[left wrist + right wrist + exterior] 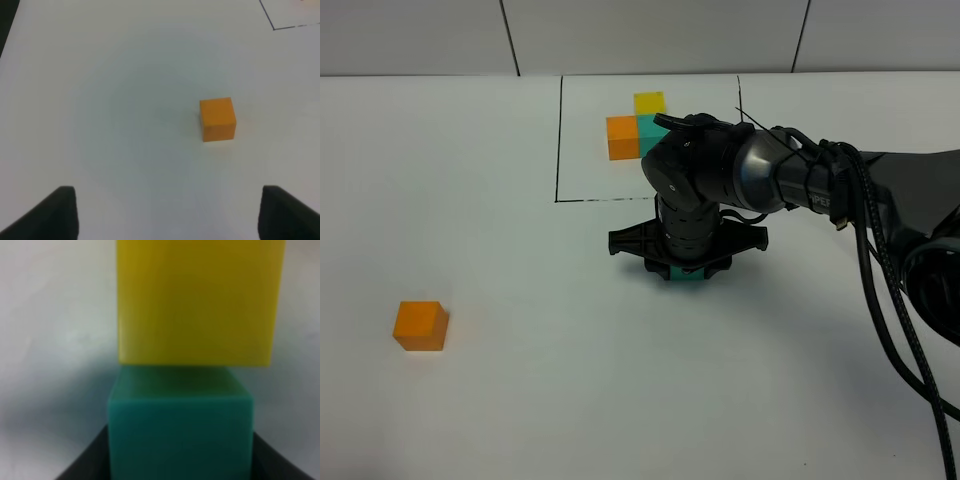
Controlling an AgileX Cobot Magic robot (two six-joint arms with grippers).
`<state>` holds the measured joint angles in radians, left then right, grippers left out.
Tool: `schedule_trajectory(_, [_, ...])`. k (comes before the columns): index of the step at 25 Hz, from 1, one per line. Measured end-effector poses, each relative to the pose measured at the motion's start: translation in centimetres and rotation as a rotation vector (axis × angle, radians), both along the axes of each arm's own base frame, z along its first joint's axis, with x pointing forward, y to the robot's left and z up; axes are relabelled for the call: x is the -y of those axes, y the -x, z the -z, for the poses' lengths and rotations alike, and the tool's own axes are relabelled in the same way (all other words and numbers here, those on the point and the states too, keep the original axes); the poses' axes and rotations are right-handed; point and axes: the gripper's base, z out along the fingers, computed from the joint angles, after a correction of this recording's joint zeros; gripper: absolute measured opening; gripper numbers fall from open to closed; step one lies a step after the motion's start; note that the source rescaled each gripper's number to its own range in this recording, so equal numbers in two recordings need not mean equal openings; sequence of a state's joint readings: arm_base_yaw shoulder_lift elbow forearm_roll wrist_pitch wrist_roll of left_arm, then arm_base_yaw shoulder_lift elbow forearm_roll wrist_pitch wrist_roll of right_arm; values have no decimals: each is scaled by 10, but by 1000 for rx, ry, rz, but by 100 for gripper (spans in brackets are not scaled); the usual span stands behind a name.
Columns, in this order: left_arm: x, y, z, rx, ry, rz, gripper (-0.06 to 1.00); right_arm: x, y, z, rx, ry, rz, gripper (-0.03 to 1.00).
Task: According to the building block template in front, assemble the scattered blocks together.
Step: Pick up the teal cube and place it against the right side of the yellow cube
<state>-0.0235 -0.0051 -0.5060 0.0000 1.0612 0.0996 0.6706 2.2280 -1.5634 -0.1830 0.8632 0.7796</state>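
Right pincer (pixel 686 266) pinching teal cube (pixel 180 437), edge touching yellow cube (pixel 197 300). Left pincer (pixel 167 215) spread; orange cube (pixel 217 119) ahead, open table (pixel 100 100) around.

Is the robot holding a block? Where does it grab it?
The right gripper pinches the teal cube by two opposite sides. The left gripper is open and holds nothing.

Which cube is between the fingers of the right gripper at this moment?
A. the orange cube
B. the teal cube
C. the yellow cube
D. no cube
B: in the right wrist view the teal cube sits between the dark fingers of the right gripper, with the yellow cube just beyond it.
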Motion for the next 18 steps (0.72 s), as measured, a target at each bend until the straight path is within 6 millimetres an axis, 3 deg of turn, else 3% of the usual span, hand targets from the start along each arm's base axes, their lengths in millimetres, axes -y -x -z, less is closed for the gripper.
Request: schedule_trajectory(18, [0, 0, 0, 0, -1, 1, 72, -1, -1, 4, 1, 4, -4, 1])
